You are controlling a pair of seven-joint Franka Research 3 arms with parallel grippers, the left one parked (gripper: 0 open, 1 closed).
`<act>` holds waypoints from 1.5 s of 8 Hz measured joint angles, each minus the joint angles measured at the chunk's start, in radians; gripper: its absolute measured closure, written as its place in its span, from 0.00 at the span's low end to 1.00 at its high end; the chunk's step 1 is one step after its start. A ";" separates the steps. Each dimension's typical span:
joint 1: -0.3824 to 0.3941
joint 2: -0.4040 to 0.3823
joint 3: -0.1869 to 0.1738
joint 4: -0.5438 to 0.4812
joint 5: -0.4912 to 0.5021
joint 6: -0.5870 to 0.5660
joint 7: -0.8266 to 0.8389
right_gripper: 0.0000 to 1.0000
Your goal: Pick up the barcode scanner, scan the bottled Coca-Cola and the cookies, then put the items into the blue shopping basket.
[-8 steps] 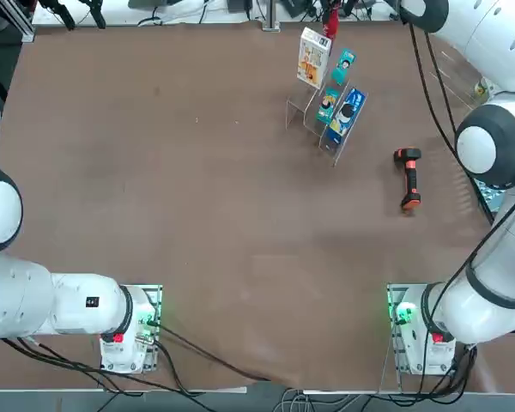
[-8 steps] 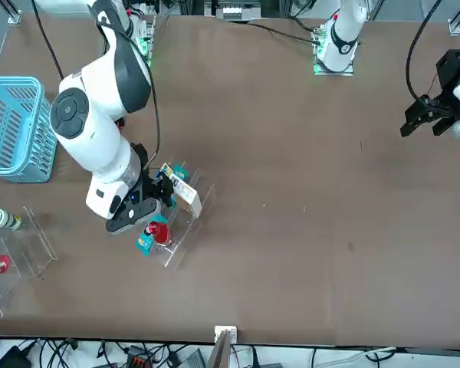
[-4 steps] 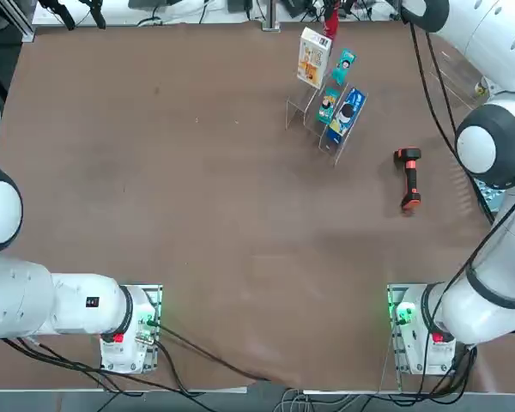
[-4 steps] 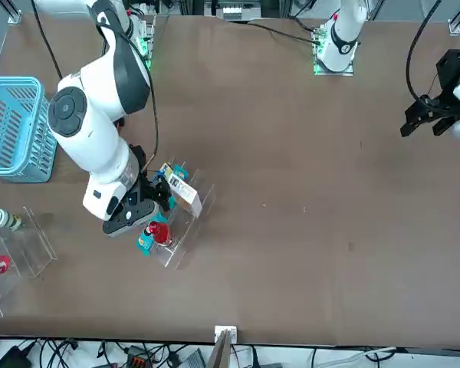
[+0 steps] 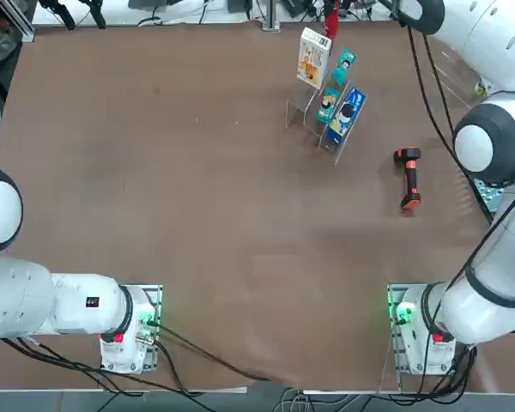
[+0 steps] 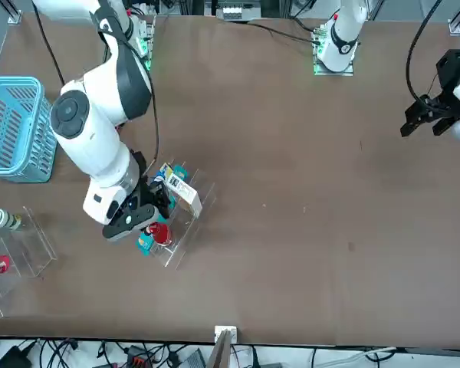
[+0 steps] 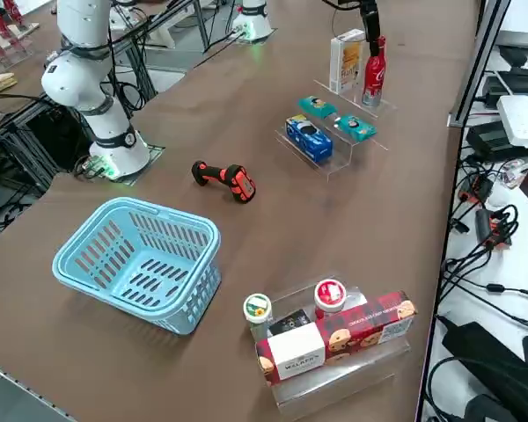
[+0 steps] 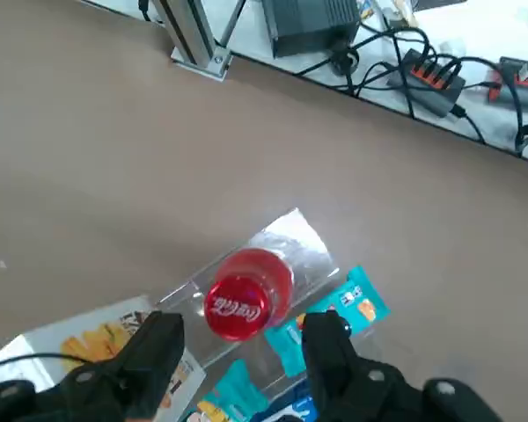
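Note:
The bottled Coca-Cola (image 8: 242, 301) stands upright on a clear rack at the table's far edge, red cap up. My right gripper (image 8: 246, 327) reaches down over it, one finger on each side, still mostly open. Right beside the bottle stands the cookies box (image 7: 345, 61), white with an orange-yellow picture (image 5: 313, 57). The barcode scanner (image 5: 408, 178) lies on the table on its own, black with orange trim (image 7: 224, 178). Nearer the arm's base sits the blue shopping basket (image 7: 141, 261), with nothing in it (image 6: 15, 126).
A blue packet (image 7: 304, 138) and teal packets (image 7: 352, 128) fill the rack's lower steps. A second clear stand (image 7: 334, 352) holds two small cans and a long red cookie box. Cables and a post lie just past the far edge.
My right gripper's fingers have closed in a little. The arm's elbow shifted a little; the bottle and the other goods have not moved.

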 joint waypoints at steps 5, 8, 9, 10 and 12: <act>0.006 0.020 0.000 0.000 -0.006 0.056 0.000 0.29; 0.007 0.020 -0.001 0.003 -0.012 0.056 -0.002 0.63; 0.007 0.020 -0.002 0.005 -0.012 0.049 -0.004 0.63; 0.006 0.019 -0.004 0.012 -0.012 0.020 -0.016 0.63; -0.015 -0.001 -0.014 0.042 -0.012 -0.122 -0.081 0.63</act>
